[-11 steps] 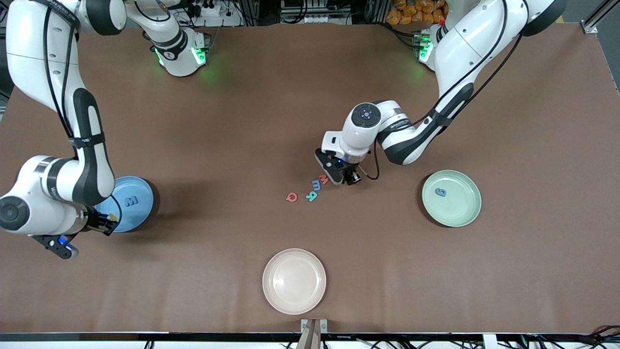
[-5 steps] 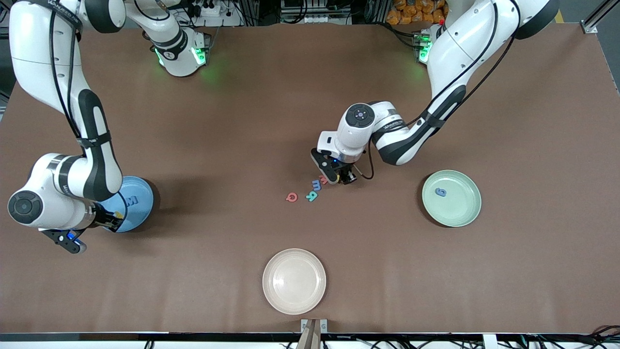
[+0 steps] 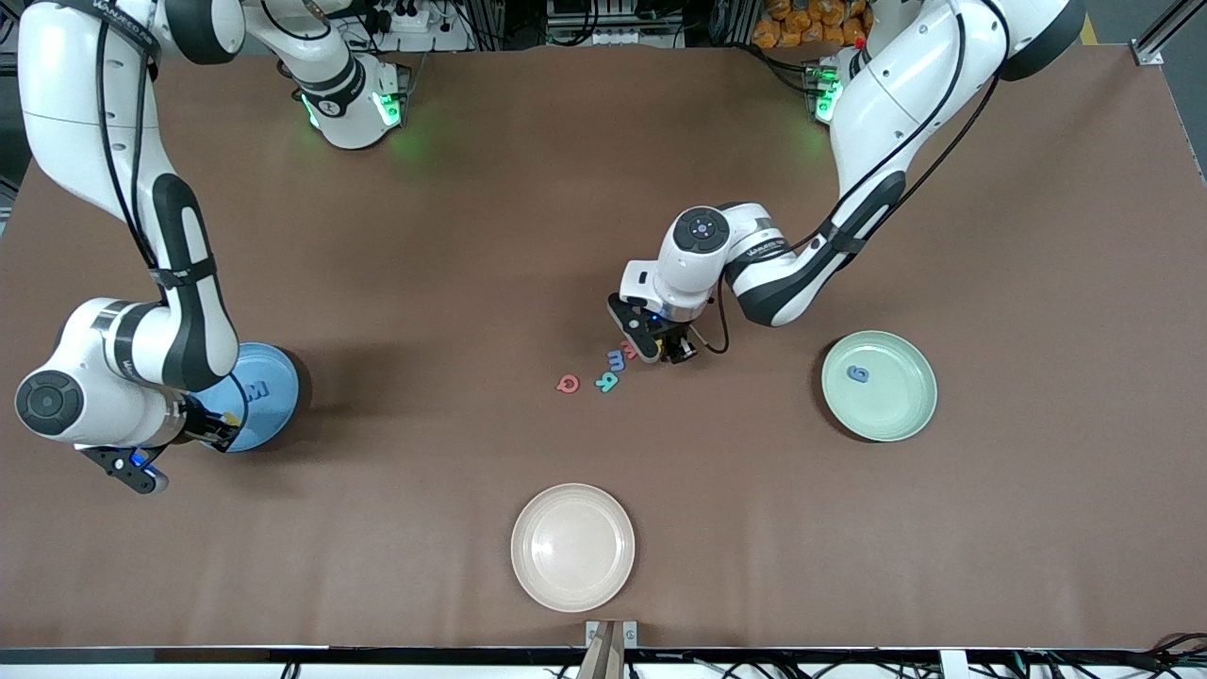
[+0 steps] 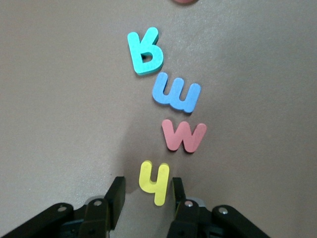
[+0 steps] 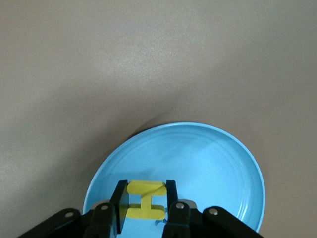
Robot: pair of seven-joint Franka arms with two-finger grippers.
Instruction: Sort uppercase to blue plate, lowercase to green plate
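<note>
A: Yellow H (image 5: 144, 200), flat foam, is pinched between the right gripper (image 5: 143, 204) fingers over the blue plate (image 5: 218, 163).

B: Change?

A: The left gripper (image 4: 146, 196) has shifted slightly; its fingers stand parted astride the yellow h (image 4: 154, 181) on the tabletop (image 3: 471, 236), wrist pointing down.

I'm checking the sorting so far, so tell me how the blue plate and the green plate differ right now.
The blue plate lies at the right arm's end of the table, the green plate at the left arm's end. The blue plate holds a dark blue M, the green plate a dark blue g. The right gripper holds a yellow H over the blue plate; nothing hangs over the green plate. Both are round, rimmed and alike in size.
</note>
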